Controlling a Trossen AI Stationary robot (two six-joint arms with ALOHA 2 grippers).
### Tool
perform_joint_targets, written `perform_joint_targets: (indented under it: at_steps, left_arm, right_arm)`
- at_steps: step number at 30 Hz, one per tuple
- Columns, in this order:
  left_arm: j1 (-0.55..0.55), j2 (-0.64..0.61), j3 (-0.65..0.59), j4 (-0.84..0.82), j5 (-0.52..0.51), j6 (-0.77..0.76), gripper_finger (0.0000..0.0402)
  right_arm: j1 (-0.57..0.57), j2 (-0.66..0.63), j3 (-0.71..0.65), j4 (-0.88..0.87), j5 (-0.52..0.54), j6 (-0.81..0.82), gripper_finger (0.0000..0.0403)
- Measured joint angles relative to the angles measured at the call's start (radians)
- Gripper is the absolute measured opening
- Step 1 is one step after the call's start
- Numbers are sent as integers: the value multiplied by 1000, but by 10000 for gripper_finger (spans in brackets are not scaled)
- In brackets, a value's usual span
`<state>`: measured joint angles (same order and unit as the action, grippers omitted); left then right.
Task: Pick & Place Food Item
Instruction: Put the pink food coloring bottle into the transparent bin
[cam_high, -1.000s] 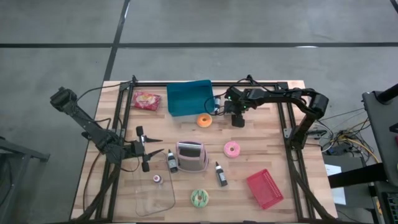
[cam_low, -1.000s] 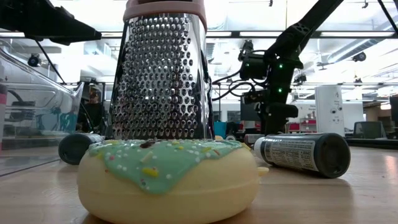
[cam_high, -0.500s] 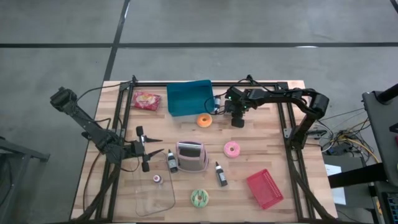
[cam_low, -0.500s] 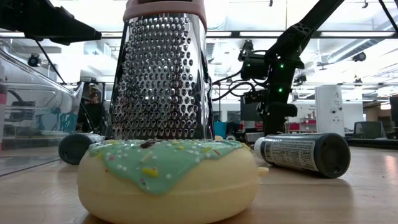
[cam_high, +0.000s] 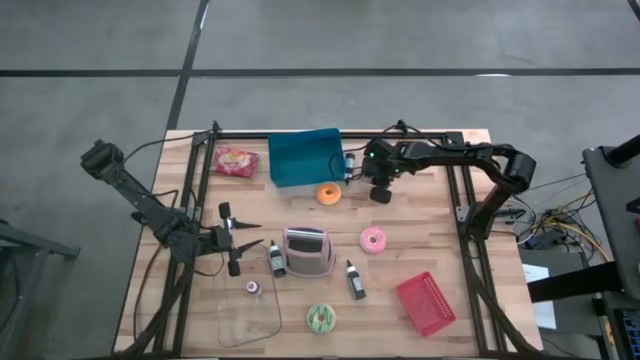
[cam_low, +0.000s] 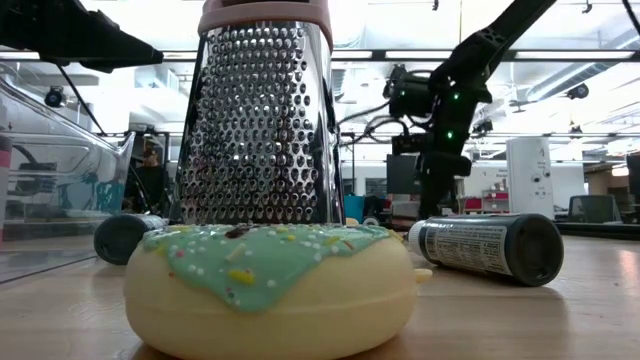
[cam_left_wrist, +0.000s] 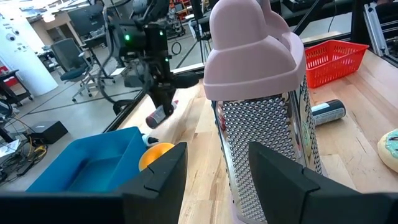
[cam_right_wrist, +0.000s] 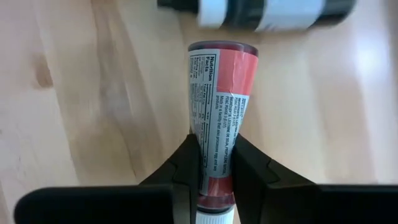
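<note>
**One bottle held, slip risk at the grip**

The red-labelled bottle (cam_right_wrist: 216, 112) is clamped between the right gripper (cam_right_wrist: 216, 163) fingers, near its cap end, above the table (cam_high: 440, 240) beside the blue bin (cam_high: 303, 157). Held off-centre, it could tilt or slide out. The left gripper (cam_left_wrist: 214, 163) waits with jaws apart at the grater (cam_left_wrist: 261, 93).

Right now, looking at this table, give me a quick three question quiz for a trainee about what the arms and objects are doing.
1. True or false: the right gripper is shut on the red-labelled bottle.
2. The orange donut lies next to which container? A) red basket B) blue bin C) clear box
3. Fill in: the left gripper waits open, pointing at the ____.

Key: 1 true. 2 B, the blue bin. 3 grater.
</note>
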<state>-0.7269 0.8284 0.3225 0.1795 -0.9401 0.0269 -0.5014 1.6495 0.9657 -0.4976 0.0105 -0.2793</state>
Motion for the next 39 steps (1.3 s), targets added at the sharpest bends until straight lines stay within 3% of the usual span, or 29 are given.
perform_joint_targets:
  at_steps: [13,21,25,31,39]
  left_arm:
    - [0,-1,12,8,-48,9,175]
    - [46,-2,115,57,-38,171,175]
    - [132,-1,165,57,51,231,175]
    - [321,-1,202,52,187,235,175]
    - [614,3,235,73,532,210,174]
  right_arm:
    - [33,-200,1,71,13,7,53]
    - [122,-252,78,90,48,3,53]
    - [167,-232,140,86,117,-35,54]
    - [200,-196,239,66,124,-66,54]
    - [221,-148,350,64,117,-89,54]
